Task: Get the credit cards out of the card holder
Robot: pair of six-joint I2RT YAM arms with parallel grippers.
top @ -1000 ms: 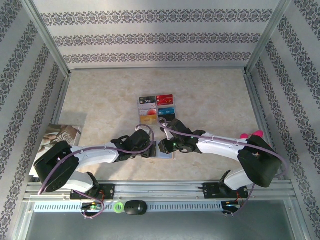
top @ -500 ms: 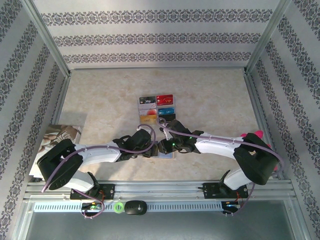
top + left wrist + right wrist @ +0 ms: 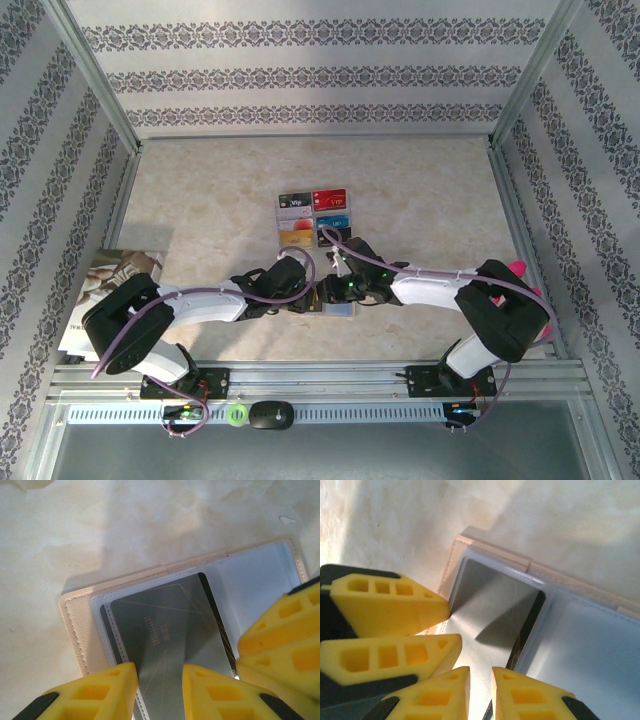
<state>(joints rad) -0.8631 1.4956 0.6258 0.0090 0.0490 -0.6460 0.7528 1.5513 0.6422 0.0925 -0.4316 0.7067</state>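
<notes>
The tan card holder (image 3: 341,310) lies open near the table's front middle, clear sleeves up. A dark metallic credit card (image 3: 170,625) sits in its left sleeve, inside the tan stitched border (image 3: 72,630). My left gripper (image 3: 160,690) hovers over that card's near end, yellow fingers a little apart, the card's face showing flat between them. My right gripper (image 3: 480,695) is closed to a narrow slit on the holder's sleeve page (image 3: 490,600), beside the card's dark edge (image 3: 530,615). From above, the left gripper (image 3: 300,298) and right gripper (image 3: 328,293) nearly touch over the holder.
A grid of colourful cards (image 3: 313,218) lies just beyond the grippers. A printed booklet (image 3: 115,275) rests at the left wall. The right gripper's fingers (image 3: 280,640) crowd the left wrist view. Metal frame rails border the table.
The left gripper slid right onto the holder and its jaws narrowed. The right arm's elbow swung left while its gripper stayed on the holder.
</notes>
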